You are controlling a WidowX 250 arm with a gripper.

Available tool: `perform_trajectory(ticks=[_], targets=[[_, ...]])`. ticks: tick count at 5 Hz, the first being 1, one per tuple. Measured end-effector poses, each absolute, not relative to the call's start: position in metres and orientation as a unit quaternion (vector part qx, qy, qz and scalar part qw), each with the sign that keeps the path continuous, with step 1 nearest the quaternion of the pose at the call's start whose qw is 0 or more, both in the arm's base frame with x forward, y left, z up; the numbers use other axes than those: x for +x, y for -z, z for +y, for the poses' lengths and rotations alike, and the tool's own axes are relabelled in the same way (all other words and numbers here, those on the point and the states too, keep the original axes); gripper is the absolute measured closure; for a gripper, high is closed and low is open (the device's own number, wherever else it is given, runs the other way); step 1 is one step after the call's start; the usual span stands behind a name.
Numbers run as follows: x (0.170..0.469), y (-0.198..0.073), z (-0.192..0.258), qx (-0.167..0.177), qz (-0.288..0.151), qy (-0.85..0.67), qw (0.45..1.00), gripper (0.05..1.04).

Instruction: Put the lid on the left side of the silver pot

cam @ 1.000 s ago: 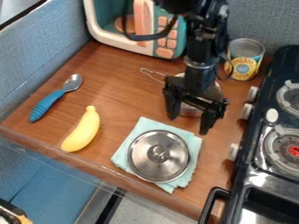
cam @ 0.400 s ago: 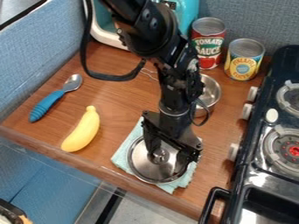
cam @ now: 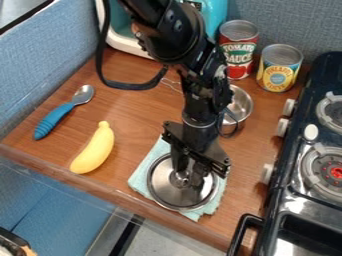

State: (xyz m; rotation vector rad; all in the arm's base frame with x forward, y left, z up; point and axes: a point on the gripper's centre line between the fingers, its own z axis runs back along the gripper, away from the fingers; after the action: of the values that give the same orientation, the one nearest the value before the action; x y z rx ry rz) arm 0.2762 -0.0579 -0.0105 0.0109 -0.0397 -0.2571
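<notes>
The black gripper [cam: 187, 179] hangs over the cloth near the counter's front edge, its fingers drawn in around the knob of the silver lid [cam: 163, 189]. That round metal lid lies flat on the light teal cloth [cam: 141, 176], and the fingers cover part of its top. Behind the arm stands the silver pot [cam: 241, 106], farther back and to the right of the lid. The arm hides the pot's left part, while its thin wire handle [cam: 171, 85] sticks out to the left.
Two cans, a red tomato one [cam: 238, 49] and a yellow-labelled one [cam: 278, 68], stand behind the pot. A yellow banana [cam: 94, 149] and a blue-handled spoon [cam: 55, 119] lie at left. The black stove [cam: 294, 165] borders the right; a teal toy microwave [cam: 121, 39] stands at the back.
The arm has come forward and down from beside the pot to the lid, uncovering the cans and part of the pot. The fingers have drawn together at the knob, and the lid has shifted slightly.
</notes>
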Motion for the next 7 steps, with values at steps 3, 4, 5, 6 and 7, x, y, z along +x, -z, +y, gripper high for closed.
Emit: perform_trajectory(ticks=[3, 4, 5, 6, 7], targets=[[0.272, -0.022, -0.05, -0.018, -0.016, 0.124, 0.992, 0.812], [0.281, -0.041, -0.046, -0.018, -0.033, 0.114, 0.993, 0.813], [0.305, -0.061, -0.014, -0.019, -0.068, 0.066, 0.995, 0.813], [0.329, -0.077, 0.036, -0.008, -0.101, 0.009, 0.995, 0.812], [0.349, -0.07, 0.068, -0.01, -0.094, -0.026, 0.995, 0.813]])
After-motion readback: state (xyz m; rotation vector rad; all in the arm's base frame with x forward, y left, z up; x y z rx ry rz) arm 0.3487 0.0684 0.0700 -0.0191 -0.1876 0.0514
